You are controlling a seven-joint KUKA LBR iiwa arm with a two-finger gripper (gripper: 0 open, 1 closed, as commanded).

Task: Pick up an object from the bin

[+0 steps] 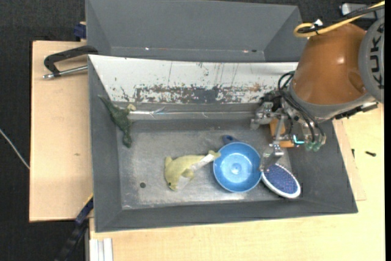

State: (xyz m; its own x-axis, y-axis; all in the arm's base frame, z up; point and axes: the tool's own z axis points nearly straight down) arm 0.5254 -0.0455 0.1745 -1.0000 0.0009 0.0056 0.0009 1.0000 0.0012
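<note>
the grey bin (110, 192) spreads under me. my arm's orange cover (330, 70) hides its far right corner, and my tool (276, 153) hangs among cables (308, 131) below it; spread or pressed together, i cannot tell. the blue bowl (237, 167) sits upright, a yellow dolphin toy (180, 171) just left of it. beneath my tool lies a blue oval brush (282, 181), white-rimmed, against the bowl's right side, its long axis slanting toward the front right corner. a green lizard toy (124, 122) lies far left.
</note>
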